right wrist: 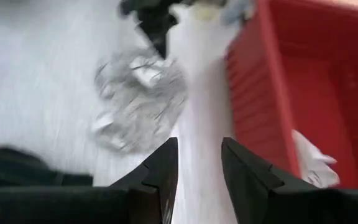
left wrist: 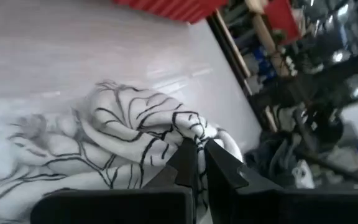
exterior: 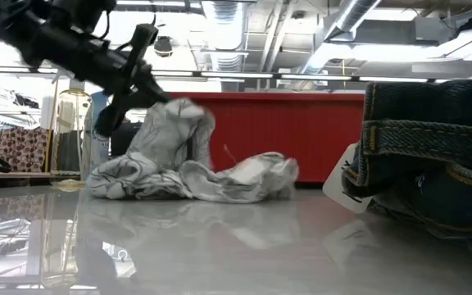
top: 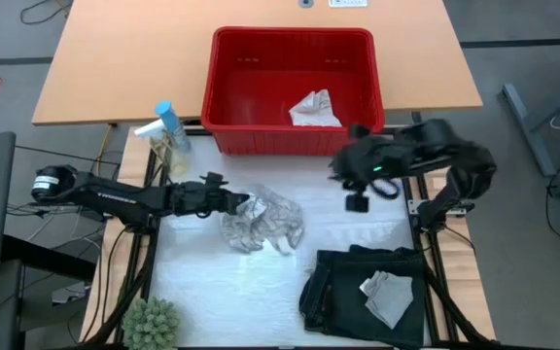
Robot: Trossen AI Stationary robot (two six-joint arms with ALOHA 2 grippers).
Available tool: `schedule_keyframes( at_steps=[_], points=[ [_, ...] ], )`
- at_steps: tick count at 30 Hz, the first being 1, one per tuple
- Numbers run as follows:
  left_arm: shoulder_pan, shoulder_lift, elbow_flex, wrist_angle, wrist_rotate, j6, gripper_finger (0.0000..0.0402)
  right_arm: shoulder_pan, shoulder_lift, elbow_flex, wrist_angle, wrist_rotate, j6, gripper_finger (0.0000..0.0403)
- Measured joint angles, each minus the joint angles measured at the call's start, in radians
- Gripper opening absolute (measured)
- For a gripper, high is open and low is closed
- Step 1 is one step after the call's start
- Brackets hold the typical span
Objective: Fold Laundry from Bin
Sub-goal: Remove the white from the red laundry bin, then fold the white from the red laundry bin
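1. The bin [top: 227, 73] is seen at upper centre of the high view; one small whitish cloth [top: 315, 109] is left inside, lower right of its floor.
2. The leaf-patterned cloth [top: 263, 222] is crumpled at frame centre, not yet spread or folded.
3. The left gripper [top: 243, 206] is pinched shut on that cloth's left edge; in the low view a peak of it is lifted.
4. The right gripper [right wrist: 195, 163] is held part-open and empty, hovering right of centre, below the bin's lower right corner.
5. The dark garment [top: 343, 292] is folded at lower right, with a small grey piece [top: 387, 295] on top.
6. Judged: roughly a third done; two cloths left.
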Motion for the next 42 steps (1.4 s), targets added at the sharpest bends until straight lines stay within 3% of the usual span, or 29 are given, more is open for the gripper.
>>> schedule_keyframes(
  at_steps=[5,7,10,15,20,25,28,31,35,42],
  points=[
    [0.0,-0.037,-0.06,0.007,-0.066,-0.064,0.0,-0.052,-0.007,-0.134,0.182,-0.297,-0.148,0.0147],
    [0.0,-0.051,-0.06,0.012,-0.068,-0.059,0.0,-0.081,-0.053,-0.194,0.152,-0.34,-0.121,0.0147],
    [0.0,-0.06,-0.06,0.023,-0.065,-0.036,0.0,-0.127,-0.197,-0.255,0.116,-0.341,-0.07,0.0147],
    [0.0,-0.066,-0.06,0.06,-0.065,0.019,0.0,-0.211,-0.532,-0.423,0.346,-0.275,-0.029,0.0147],
    [0.0,-0.066,-0.06,0.077,-0.065,0.041,0.0,-0.26,-0.868,-0.835,0.669,-0.167,0.125,0.0147],
    [0.0,-0.066,-0.06,0.067,-0.064,0.042,0.0,-0.265,-1.022,-1.258,1.046,-0.172,0.212,0.0147],
    [0.0,-0.066,-0.06,0.065,-0.064,0.031,0.0001,-0.266,-1.022,-1.423,1.213,-0.181,0.164,0.0147],
    [0.0,-0.066,-0.06,0.062,-0.061,0.025,0.0014,-0.266,-0.952,-1.504,1.247,-0.19,0.098,0.0148],
    [0.0,-0.066,-0.06,0.063,-0.001,0.04,0.0059,-0.269,-0.804,-1.522,1.247,-0.19,0.026,0.0168],
    [-0.001,-0.066,-0.06,0.052,0.03,0.016,0.0154,-0.261,-0.528,-1.521,1.276,-0.21,-0.133,0.0247]
  ],
)
